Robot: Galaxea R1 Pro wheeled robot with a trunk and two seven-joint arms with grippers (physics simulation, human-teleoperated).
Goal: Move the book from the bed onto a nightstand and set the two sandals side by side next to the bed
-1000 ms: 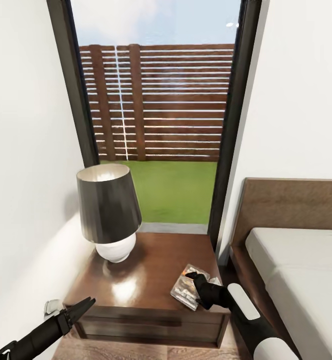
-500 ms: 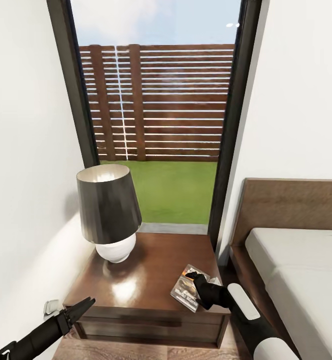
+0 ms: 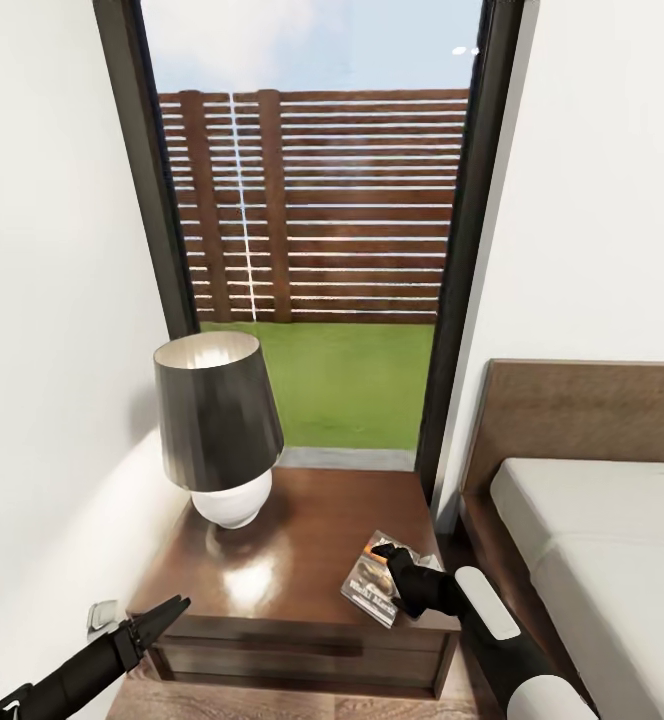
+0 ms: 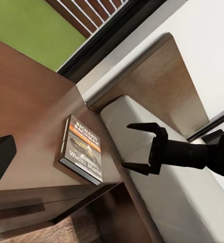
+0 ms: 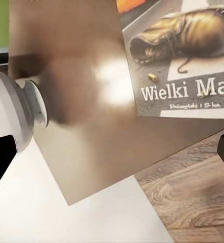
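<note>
Little changed against a second ago: whole head view dipped a trifle (camera, not things), book flat on the nightstand as before, near its front corner on the bed side. Right fingers spread wide, holding nothing, now hanging over the book's bed-side edge, above the worktop. Left fingers spread wide, empty, poised off the nightstand's front corner on the wall side, well apart from the book.

Around the fingers: one lamp with a dark shade and white round base toward the back of the worktop, on the left fingers' side, well apart from the book. Bed just beside the nightstand, beyond the right fingers, brown headboard against the wall. Behind the worktop a tall black-framed window with a slatted fence and lawn. A small pale object low on the wall near the left fingers (too small to name). Nothing between either set of fingers and the book.

Counted: one book, one lamp, one nightstand, one bed.
</note>
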